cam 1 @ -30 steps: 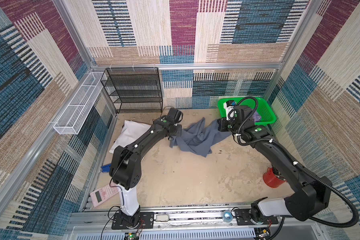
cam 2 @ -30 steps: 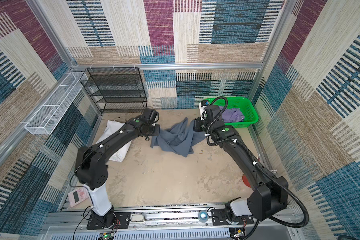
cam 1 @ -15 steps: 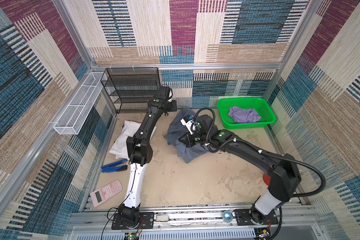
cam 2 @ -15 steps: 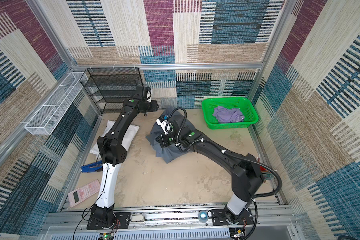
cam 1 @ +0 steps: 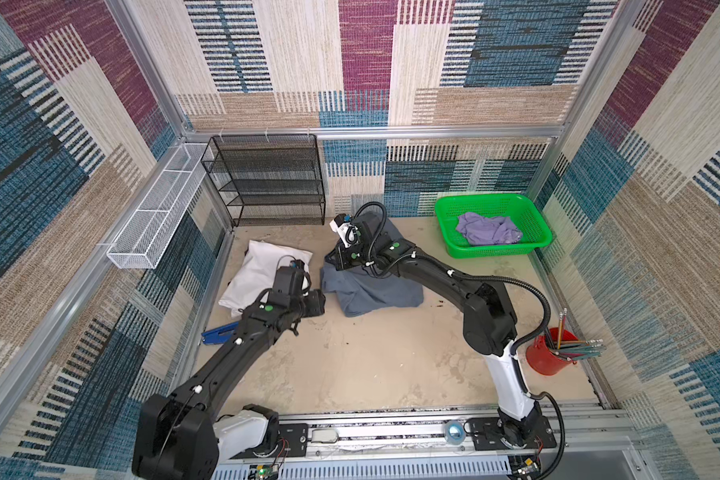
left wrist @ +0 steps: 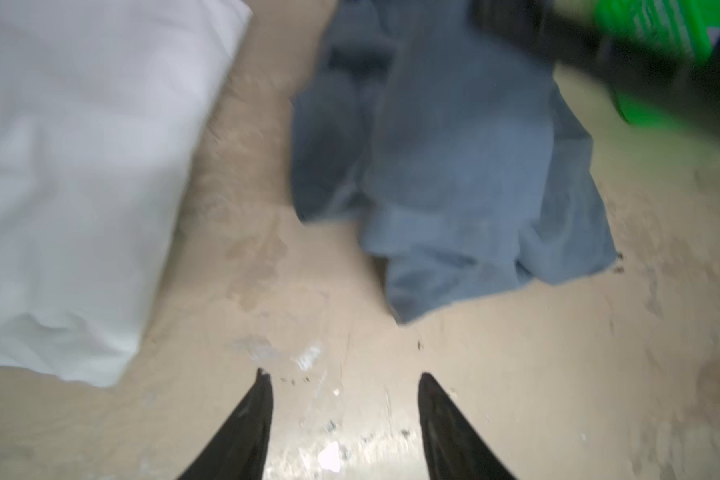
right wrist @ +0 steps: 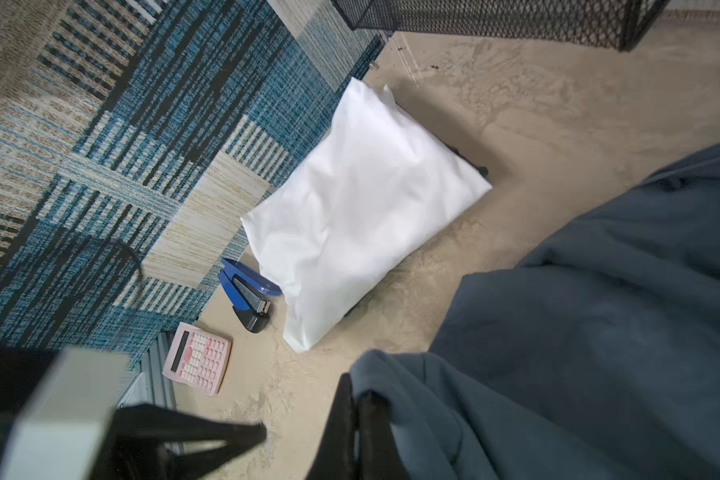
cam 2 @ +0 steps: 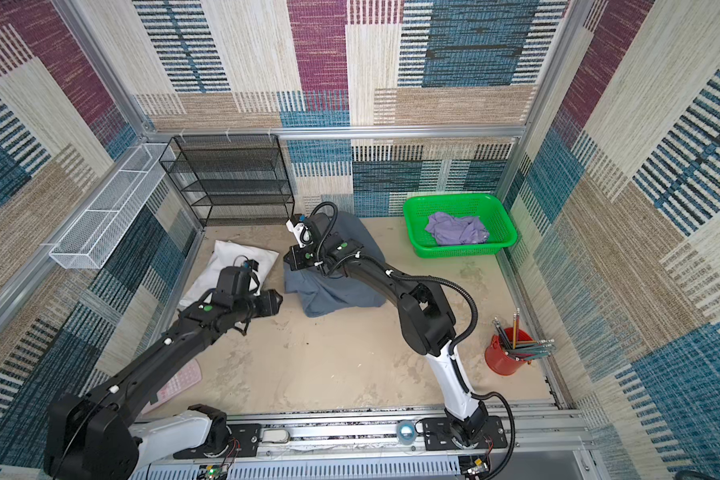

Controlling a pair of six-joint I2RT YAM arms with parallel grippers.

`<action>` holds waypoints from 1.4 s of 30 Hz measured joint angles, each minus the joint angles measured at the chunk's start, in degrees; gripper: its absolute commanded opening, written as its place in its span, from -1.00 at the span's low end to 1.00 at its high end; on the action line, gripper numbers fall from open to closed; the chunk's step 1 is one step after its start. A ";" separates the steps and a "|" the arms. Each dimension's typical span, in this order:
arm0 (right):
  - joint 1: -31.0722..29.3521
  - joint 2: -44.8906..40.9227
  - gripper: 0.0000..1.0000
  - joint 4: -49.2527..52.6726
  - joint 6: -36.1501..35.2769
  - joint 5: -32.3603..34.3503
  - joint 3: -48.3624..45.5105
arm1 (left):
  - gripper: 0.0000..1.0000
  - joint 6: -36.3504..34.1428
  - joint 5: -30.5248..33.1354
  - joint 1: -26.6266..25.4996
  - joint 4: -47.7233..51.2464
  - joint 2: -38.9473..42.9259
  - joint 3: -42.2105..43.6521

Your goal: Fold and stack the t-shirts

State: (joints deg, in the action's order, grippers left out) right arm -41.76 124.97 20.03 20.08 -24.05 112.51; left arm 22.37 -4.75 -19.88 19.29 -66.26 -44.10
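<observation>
The slate blue-grey t-shirt (cam 1: pixel 375 286) lies bunched on the tabletop in both top views, and part of it is lifted toward the back. My right gripper (right wrist: pixel 352 399) is shut on a fold of that t-shirt (right wrist: pixel 578 332); in a top view it sits at the heap's left upper edge (cam 1: pixel 335 266). My left gripper (left wrist: pixel 346 376) is open and empty, low over bare tabletop, just short of the t-shirt's (left wrist: pixel 454 174) front-left edge. In both top views it (cam 1: pixel 319 301) is beside the cloth, apart from it. The lavender t-shirt (cam 1: pixel 489 228) lies crumpled in the green basket (cam 1: pixel 495 251).
A folded white t-shirt lies left of the shirt, with a blue stapler (cam 1: pixel 217 332) and a pink calculator (cam 2: pixel 179 382) nearer the front left. A black mesh rack (cam 1: pixel 275 183) stands at the back, a white wire basket (cam 1: pixel 159 212) on the left wall, a red pencil cup (cam 1: pixel 551 353) at right.
My left gripper has let go of the blue-grey t-shirt, opened, and drawn back toward the front left. My right gripper, still shut on the shirt, carried it left and now holds it over the heap.
</observation>
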 measured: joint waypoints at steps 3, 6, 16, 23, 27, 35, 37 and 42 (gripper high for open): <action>-0.13 -1.75 -1.00 0.52 -0.26 -0.44 -0.87 | 0.17 0.17 -3.56 -2.49 -8.61 0.90 4.94; -0.17 -3.98 -1.00 0.85 -0.66 -0.90 -1.27 | 0.19 0.63 -3.74 -3.13 -15.52 -1.16 7.43; -0.39 -8.87 -1.00 2.01 -1.11 -0.85 0.39 | 0.21 -0.63 -4.61 -3.50 -29.59 -12.22 5.64; -0.55 -13.35 -1.00 3.87 -1.73 0.63 0.04 | -0.82 -3.30 -0.39 -3.87 -33.97 -14.82 3.32; -0.55 -18.27 -1.00 3.87 -2.03 3.06 -2.82 | -1.00 -4.76 1.64 -4.09 -34.47 -13.99 1.49; -0.17 -30.62 -1.00 4.70 -2.99 11.72 -9.53 | -0.13 -7.48 0.00 -4.28 -33.92 -7.06 -0.37; 0.02 -32.63 -1.00 4.83 -3.50 13.40 -9.53 | -0.05 -8.37 -0.72 -4.31 -33.53 -5.86 -0.31; 0.07 -35.47 -1.00 6.51 -3.67 14.71 -8.22 | 0.05 -9.31 -5.68 -4.52 -33.64 -7.28 -0.70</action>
State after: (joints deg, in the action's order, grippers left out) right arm -41.69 89.49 26.55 16.40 -9.34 104.29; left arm 13.06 -10.44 -24.40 -14.35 -73.54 -44.80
